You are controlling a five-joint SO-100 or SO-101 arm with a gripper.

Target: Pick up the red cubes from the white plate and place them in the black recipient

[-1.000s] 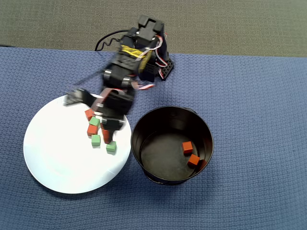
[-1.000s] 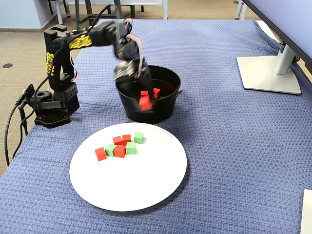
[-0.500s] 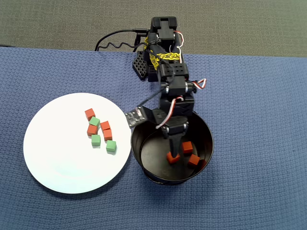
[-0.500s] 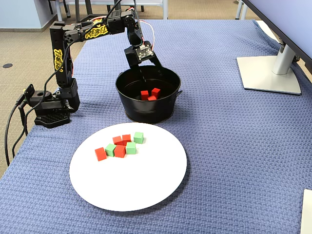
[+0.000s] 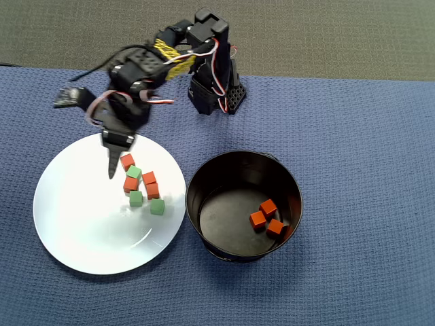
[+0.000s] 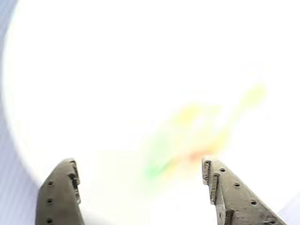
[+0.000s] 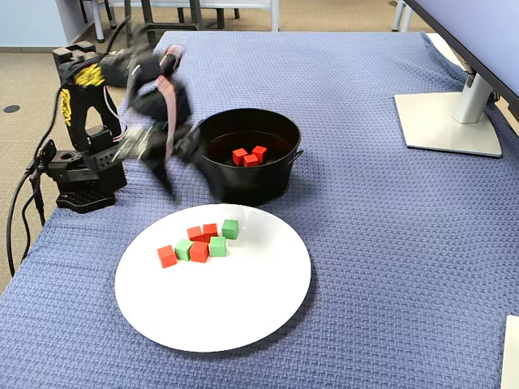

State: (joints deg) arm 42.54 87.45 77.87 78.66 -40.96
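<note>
The white plate [image 5: 81,231] [image 7: 243,308] lies left of the black recipient [image 5: 204,178] [image 7: 268,188] in the overhead view. Several red cubes [image 5: 130,183] [image 7: 199,251] sit on it, mixed with three green cubes [image 5: 136,197] [image 7: 217,245]. Three more red cubes [image 5: 257,219] [image 7: 244,157] lie in the recipient. My gripper [image 5: 112,166] [image 7: 170,185] hangs blurred over the plate's upper part, just left of the cluster. In the wrist view the gripper [image 6: 138,164] is open and empty over the glaring plate [image 6: 93,70]; the cubes are only a smear of colour.
The arm's base [image 5: 217,98] [image 7: 85,174] stands at the back edge of the blue cloth [image 5: 367,170]. A monitor foot [image 7: 446,121] is at the far right of the fixed view. Grey carpet [image 5: 326,34] lies beyond the cloth.
The arm has swung from inside the recipient back over the plate. The red cube it held there is let go and lies in the recipient as a third one.
</note>
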